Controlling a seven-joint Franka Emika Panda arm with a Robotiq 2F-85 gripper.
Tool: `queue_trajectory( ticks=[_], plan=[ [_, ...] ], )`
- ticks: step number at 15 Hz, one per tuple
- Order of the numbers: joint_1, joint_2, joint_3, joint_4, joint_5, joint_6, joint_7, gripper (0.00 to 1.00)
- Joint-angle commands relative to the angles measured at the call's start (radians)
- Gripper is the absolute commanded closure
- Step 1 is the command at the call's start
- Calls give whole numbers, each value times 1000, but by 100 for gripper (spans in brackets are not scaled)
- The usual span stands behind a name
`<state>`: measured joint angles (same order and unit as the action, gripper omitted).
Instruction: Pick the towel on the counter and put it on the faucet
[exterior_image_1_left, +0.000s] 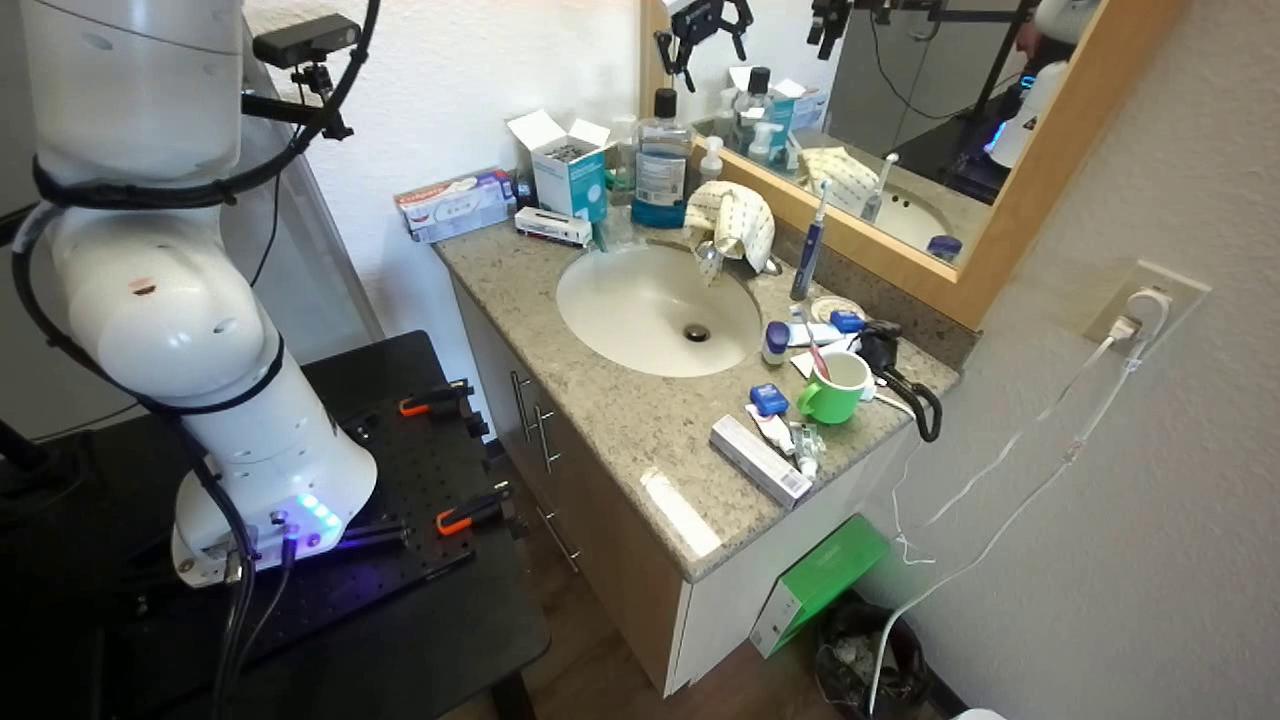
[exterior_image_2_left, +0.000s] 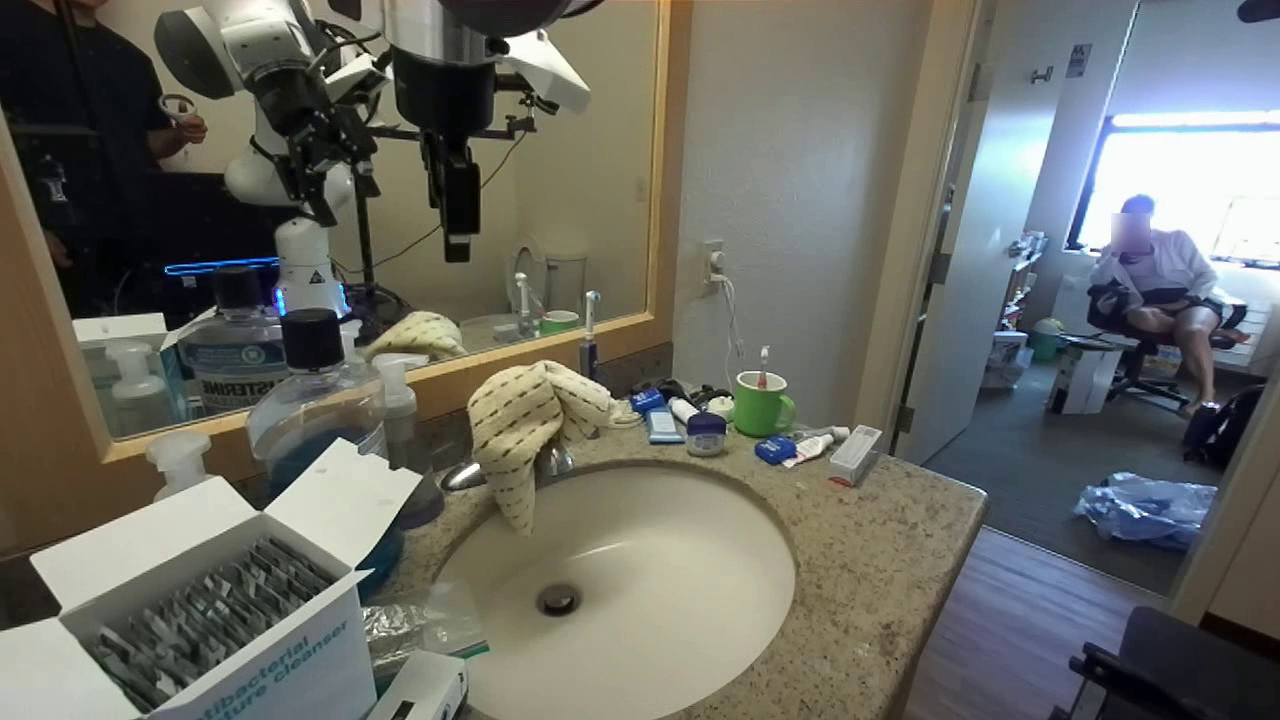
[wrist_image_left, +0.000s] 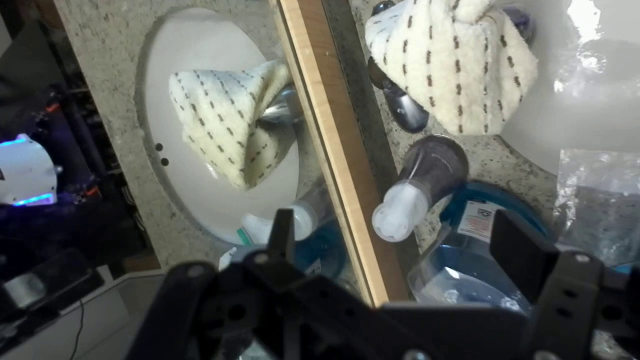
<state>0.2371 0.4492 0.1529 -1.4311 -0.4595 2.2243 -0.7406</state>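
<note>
The cream towel (exterior_image_1_left: 735, 215) with dark dashes lies draped over the faucet (exterior_image_1_left: 708, 262) at the back of the sink; it shows in the other views too, as the towel (exterior_image_2_left: 525, 415) and the towel (wrist_image_left: 455, 70). The towel hides most of the faucet; a chrome handle (wrist_image_left: 410, 112) and the spout (exterior_image_2_left: 555, 461) stick out. One corner of the towel hangs over the basin. My gripper (exterior_image_1_left: 714, 68) is raised above the counter near the mirror, apart from the towel. In the wrist view the gripper (wrist_image_left: 392, 227) has its fingers wide apart with nothing between them.
A blue mouthwash bottle (wrist_image_left: 475, 280) and a pump bottle (wrist_image_left: 425, 185) stand below the gripper. The wood mirror frame (wrist_image_left: 320, 110) is close by. An open wipes box (exterior_image_1_left: 570, 180), an electric toothbrush (exterior_image_1_left: 808, 255) and a green cup (exterior_image_1_left: 838, 388) stand around the sink (exterior_image_1_left: 600, 320).
</note>
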Motion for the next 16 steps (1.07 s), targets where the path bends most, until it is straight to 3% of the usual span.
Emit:
queue_trajectory(
  ticks=[1,6,7,13,16],
  plan=[
    [-8,-169,17,-181,24,-27,12,0],
    [-26,-334,27,-332,60,-88,28,0],
    [-15,-241,23,-228,31,-87,30,0],
    [-21,-309,24,-303,45,-90,30,0],
    [-7,-271,19,-239,57,-195,179,0]
  ],
)
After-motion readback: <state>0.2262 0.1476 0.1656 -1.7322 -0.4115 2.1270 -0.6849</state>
